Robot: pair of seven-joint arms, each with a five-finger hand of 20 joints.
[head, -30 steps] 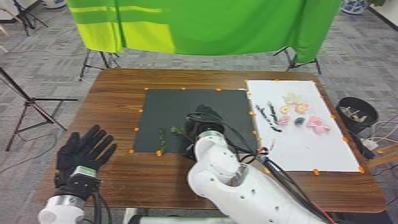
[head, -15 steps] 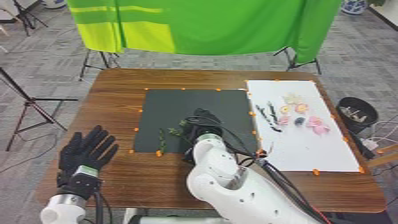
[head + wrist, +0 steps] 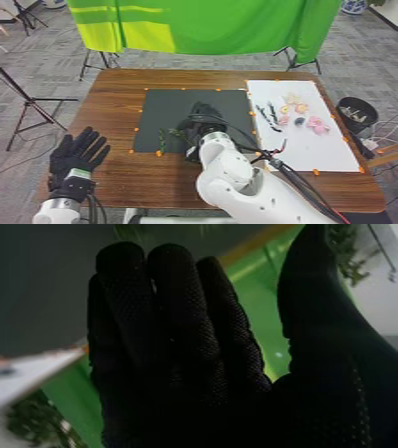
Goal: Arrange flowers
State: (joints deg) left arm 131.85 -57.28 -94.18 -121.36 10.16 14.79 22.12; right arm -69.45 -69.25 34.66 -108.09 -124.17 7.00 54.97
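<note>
Two green sprigs (image 3: 162,140) lie on the black mat (image 3: 169,107) beside the right hand (image 3: 202,121) — foliage presumably first; pink flowers (image 3: 318,126), likely reserve stock, sit on the white sheet (image 3: 311,155). Right fingers straight, ungrasping; left hand (image 3: 75,156) likewise.

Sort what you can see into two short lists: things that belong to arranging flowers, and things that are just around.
Belongs to the job:
- pink flowers
- dark stems
- green stem
- black mat
- white mat

Just around:
- green cloth
- black bin
- tripod
</note>
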